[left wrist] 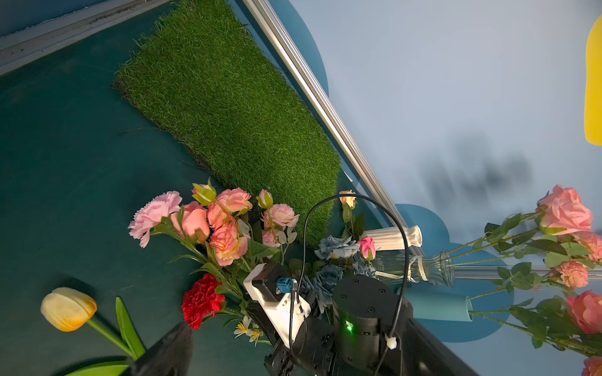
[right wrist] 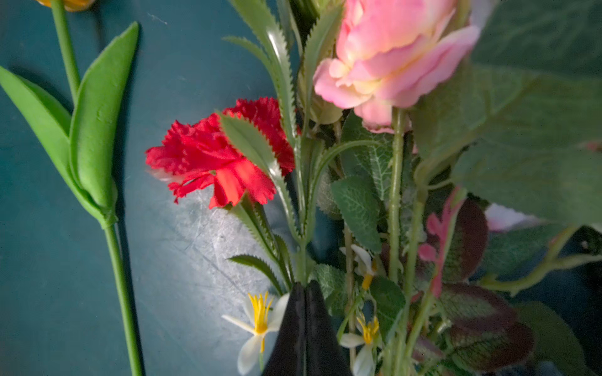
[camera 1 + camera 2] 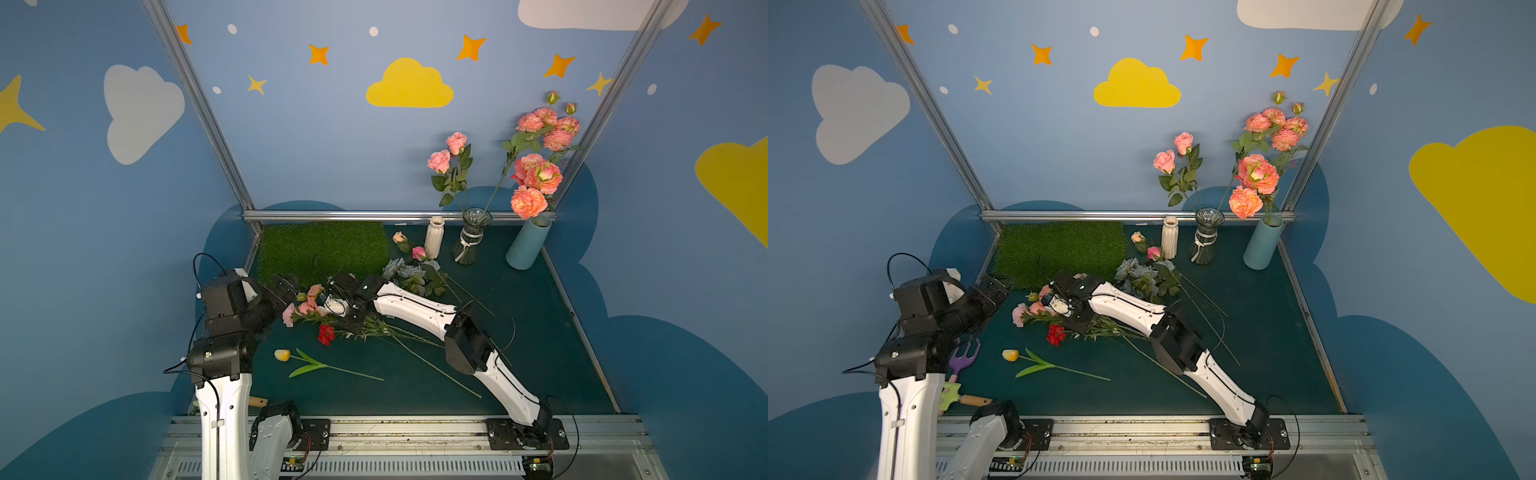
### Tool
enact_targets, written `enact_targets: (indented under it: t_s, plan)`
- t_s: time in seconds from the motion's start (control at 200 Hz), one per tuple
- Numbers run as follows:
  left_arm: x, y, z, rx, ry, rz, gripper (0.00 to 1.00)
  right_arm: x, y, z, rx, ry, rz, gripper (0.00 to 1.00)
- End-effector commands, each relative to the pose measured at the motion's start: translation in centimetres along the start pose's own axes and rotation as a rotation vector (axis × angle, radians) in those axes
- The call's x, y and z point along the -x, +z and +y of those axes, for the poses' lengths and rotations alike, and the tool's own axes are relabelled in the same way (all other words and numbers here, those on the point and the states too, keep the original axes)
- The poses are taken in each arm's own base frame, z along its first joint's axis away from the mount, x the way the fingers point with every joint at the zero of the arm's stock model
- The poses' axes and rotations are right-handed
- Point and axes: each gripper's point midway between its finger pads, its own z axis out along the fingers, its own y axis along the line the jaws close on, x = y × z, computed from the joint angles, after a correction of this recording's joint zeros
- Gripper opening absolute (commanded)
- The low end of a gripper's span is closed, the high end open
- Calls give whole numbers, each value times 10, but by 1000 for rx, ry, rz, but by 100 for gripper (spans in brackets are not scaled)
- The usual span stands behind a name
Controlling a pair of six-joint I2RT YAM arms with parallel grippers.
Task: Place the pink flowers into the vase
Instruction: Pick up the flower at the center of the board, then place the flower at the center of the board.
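Right pincer (image 2: 304, 288) clenched among stems of the pink flowers (image 3: 308, 307), lying mid-frame just below the edge of the grass mat (image 3: 324, 249); I cannot confirm a hold. Vase (image 3: 473, 237) stands upper right, open table (image 3: 548, 316) beneath it.

You can't see the right gripper (image 2: 305, 288) tips in both top views; the wrist covers them. Right wrist view: pink flowers (image 2: 391, 55) blurred and cropped at the edge, tulip (image 2: 94, 130) head cut off. Can't tell if the closed jaws pinch a stem.
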Motion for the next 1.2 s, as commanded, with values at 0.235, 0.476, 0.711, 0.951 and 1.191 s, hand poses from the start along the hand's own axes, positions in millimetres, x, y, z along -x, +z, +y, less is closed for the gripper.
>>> enact_targets:
  t_s: [0.235,0.476,0.711,0.951,1.191]
  plan:
    - [1,-11,-7,-22,7,-16,100,58,-128,9,-71,-85,-273,0]
    - [9,-26,-16,-30,17,-55,100,69,-164,27,-12,-41,-433,0]
    - [13,-37,-23,-44,23,-78,100,55,-148,39,53,-22,-388,0]
    - [12,-38,-24,-46,23,-77,100,55,-132,74,272,-5,-384,0]
    - [12,-37,-22,-42,26,-75,100,33,-105,118,435,2,-287,0]
